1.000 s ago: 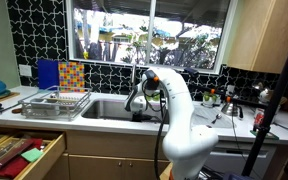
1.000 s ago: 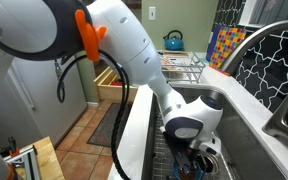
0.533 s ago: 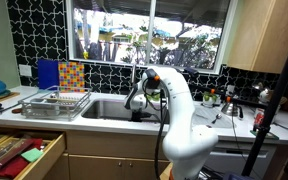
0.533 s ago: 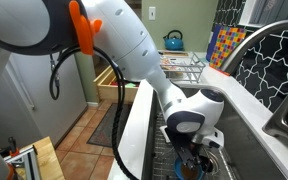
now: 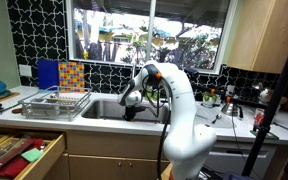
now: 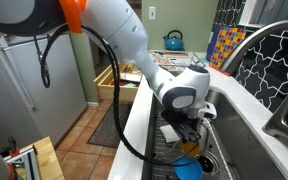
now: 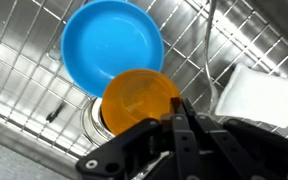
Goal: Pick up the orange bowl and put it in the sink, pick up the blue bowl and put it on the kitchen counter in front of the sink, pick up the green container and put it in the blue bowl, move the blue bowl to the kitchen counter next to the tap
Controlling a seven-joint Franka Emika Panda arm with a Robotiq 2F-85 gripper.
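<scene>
Daylight enters by the wide glass window (image 5: 149, 35) at upper centre; the grey stainless-steel sink (image 6: 239, 140) shines; lower wrist view blurred.

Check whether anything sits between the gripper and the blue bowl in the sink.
Yes. In the wrist view the orange bowl sits right at the tips of the shut gripper and overlaps the near edge of the blue bowl in the sink. Whether its rim is being pinched is unclear.

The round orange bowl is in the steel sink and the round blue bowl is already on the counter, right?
Not quite: the wrist view shows the round blue bowl also in the stainless-steel sink, beside the round orange bowl.
</scene>
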